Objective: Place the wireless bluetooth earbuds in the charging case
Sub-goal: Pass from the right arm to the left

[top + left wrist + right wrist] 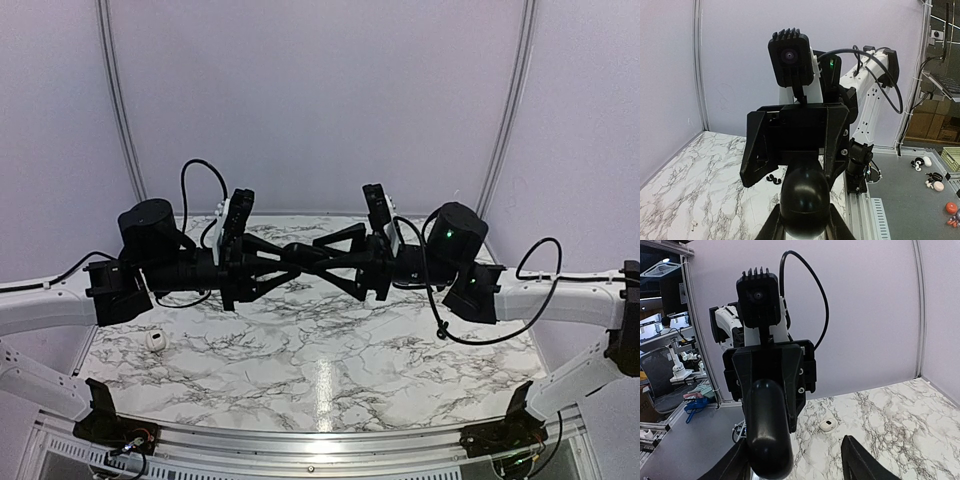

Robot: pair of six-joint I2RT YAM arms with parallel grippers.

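Marbled desk (400,340) lay below; left claw (303,254) clenched, right claw (320,254) splayed; likely next, right opens the charging case (155,340) left holds.

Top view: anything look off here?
Yes. The left gripper and right gripper meet tip to tip in mid-air over the table, the left shut, the right's fingers spread. The charging case sits between the two. The left gripper holds it.

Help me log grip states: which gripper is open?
The right gripper: its fingers stand spread wide apart, while the left gripper has its fingers closed on the charging case.
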